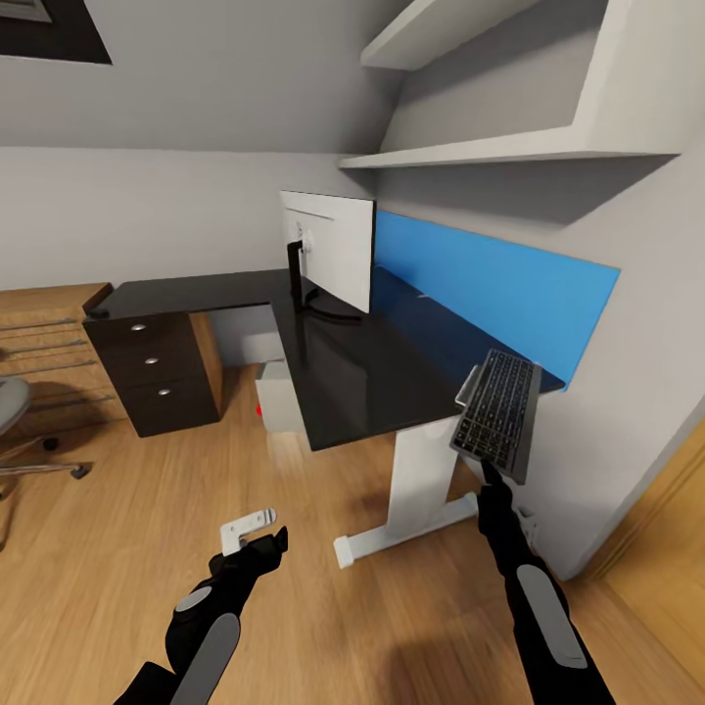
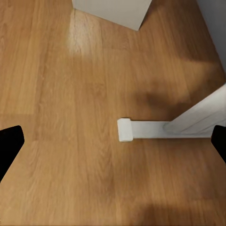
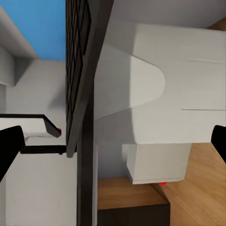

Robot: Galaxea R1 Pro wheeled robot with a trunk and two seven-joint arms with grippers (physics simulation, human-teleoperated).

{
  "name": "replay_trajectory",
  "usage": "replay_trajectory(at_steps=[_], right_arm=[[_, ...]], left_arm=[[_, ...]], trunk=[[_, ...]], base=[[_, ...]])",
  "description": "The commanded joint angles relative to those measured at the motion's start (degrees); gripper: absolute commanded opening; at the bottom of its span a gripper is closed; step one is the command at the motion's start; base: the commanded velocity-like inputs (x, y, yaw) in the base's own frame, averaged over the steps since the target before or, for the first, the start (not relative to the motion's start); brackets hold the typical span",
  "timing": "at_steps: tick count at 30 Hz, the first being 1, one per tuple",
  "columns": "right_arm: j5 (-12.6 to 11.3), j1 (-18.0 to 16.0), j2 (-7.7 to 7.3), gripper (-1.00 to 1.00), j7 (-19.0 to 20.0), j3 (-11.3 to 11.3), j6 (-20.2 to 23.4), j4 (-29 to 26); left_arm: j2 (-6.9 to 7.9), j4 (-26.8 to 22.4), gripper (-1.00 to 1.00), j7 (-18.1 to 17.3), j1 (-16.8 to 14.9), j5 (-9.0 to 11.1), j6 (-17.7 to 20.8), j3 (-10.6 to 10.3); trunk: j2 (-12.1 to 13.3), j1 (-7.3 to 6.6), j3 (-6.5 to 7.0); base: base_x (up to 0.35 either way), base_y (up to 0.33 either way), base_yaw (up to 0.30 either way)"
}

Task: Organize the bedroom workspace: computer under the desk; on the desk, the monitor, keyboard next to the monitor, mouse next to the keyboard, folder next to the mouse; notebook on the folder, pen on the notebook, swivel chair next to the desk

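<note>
The black keyboard lies jutting out over the edge at the near right corner of the black desk. My right gripper is just under its lower edge. In the right wrist view the keyboard runs edge-on between the fingers, which sit wide apart and open. The white monitor stands on the desk with its back towards me. A light grey computer sits on the floor under the desk. My left gripper hangs open and holds nothing above the wooden floor.
A dark drawer unit stands under the desk's left wing. The white desk leg and foot are close ahead, and the foot lies below my left gripper. The swivel chair is at the far left. White shelves hang over a blue panel.
</note>
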Motion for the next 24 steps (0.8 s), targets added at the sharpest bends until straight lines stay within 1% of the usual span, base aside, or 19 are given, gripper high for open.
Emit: replay_trajectory(at_steps=[1,6,9,13,24], right_arm=[[-0.60,-0.03,-0.02,1.00,0.25,-0.17,0.28,0.00],[-0.67,-0.03,-0.95,1.00,0.31,-0.40,0.28,-0.04],[-0.68,-0.03,-1.28,1.00,0.32,-0.45,0.28,-0.08],[-0.69,-0.03,-1.48,1.00,0.30,-0.78,0.28,-0.10],[-0.69,-0.03,-1.55,1.00,0.26,-1.18,0.28,-0.04]], left_arm=[[0.06,-0.05,1.00,0.55,-0.05,0.47,0.07,-0.13],[0.06,0.06,1.00,0.55,-0.05,0.45,0.07,-0.13],[0.06,0.06,1.00,0.55,-0.05,0.40,0.04,-0.13],[0.06,0.12,1.00,0.55,-0.05,0.56,0.03,-0.13],[0.06,0.17,1.00,0.55,-0.05,0.55,-0.02,-0.13]], trunk=[[-0.02,0.00,-0.05],[-0.02,0.00,-0.05],[-0.02,0.00,-0.05],[-0.02,0.00,-0.05],[-0.02,0.00,-0.05]], base=[[0.034,0.000,0.000],[0.031,0.000,0.000],[0.163,0.020,0.000],[0.180,0.017,0.000],[0.097,0.001,0.000]])
